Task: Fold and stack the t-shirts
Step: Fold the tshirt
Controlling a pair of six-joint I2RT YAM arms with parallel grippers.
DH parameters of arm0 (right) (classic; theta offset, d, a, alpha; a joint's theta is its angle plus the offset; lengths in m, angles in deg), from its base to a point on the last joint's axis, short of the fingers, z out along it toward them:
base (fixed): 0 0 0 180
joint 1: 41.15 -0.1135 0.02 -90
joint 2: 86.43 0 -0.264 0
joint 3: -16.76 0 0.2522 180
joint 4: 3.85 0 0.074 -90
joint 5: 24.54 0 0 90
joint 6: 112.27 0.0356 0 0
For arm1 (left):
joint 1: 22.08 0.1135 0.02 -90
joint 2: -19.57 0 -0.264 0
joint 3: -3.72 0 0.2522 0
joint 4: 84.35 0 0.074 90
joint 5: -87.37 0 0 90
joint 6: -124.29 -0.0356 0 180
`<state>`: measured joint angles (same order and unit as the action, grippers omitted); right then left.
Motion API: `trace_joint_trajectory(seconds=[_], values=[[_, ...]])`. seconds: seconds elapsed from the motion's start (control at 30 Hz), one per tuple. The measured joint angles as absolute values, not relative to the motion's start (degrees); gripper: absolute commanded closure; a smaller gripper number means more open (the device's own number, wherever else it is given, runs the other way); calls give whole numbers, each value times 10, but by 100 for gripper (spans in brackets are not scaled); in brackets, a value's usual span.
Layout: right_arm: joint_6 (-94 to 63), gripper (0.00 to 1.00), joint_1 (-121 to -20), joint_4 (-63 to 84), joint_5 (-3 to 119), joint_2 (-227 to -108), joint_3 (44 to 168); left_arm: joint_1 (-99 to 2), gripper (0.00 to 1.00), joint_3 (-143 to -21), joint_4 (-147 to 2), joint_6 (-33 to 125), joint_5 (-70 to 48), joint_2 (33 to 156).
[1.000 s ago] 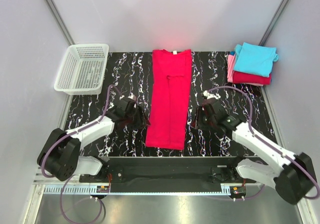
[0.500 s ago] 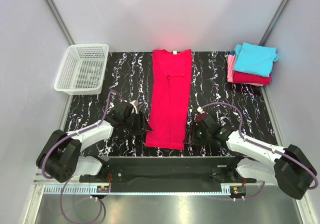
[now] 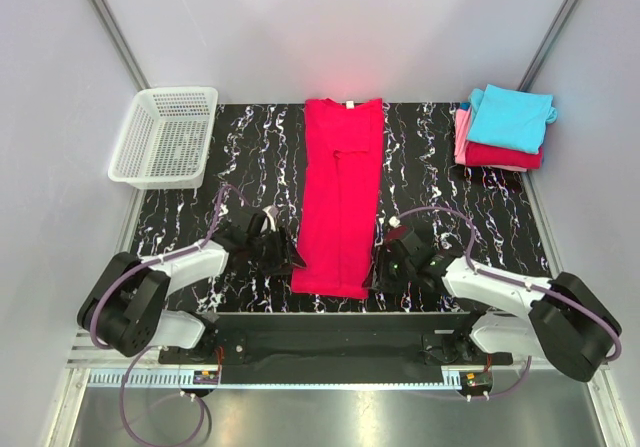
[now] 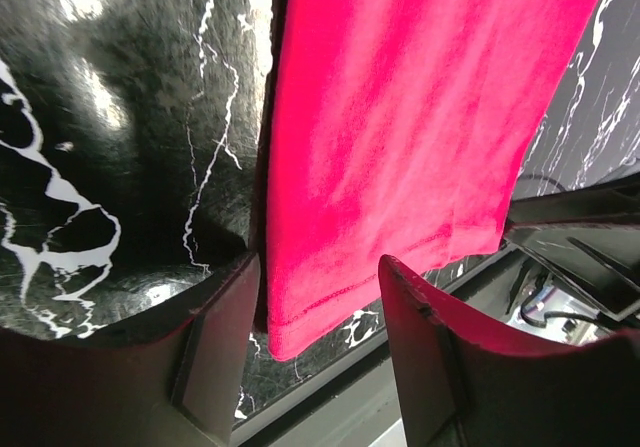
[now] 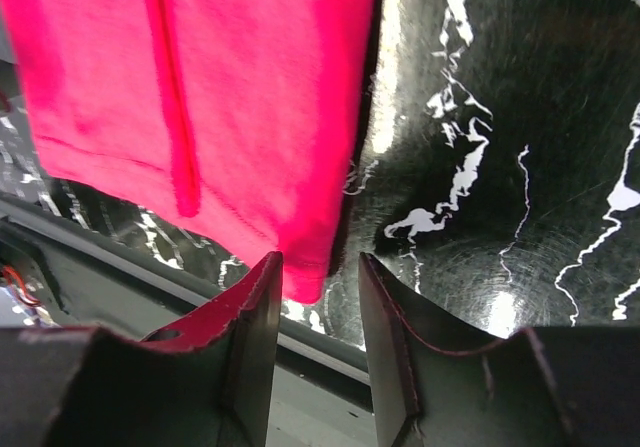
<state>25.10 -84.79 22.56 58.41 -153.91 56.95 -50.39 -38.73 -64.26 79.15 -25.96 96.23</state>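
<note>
Both claws slid inward to the hem: left gripper (image 3: 284,258) and right gripper (image 3: 381,268) both released, jaws straddling the 6 o'clock corners of the crimson shirt (image 3: 340,187), laid flat 12-to-6. Soft, light, floppy cloth; pinch those corners.

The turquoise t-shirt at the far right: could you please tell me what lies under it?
Under the turquoise t-shirt lies a folded red t-shirt, with a pink t-shirt showing at the left edge. Their order and anything further beneath is covered.
</note>
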Motion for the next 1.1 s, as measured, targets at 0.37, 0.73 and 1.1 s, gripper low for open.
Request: trace_joint_trajectory(seconds=[0.37,0.73,1.1], values=[[249,55,-850,195,543,-1577,568,-501,46,-388,-644,799,-298,979],[249,56,-850,152,512,-1598,564,-501,47,-387,-569,798,-294,939],[252,59,-850,142,509,-1598,558,-501,62,-358,-597,824,-305,933]])
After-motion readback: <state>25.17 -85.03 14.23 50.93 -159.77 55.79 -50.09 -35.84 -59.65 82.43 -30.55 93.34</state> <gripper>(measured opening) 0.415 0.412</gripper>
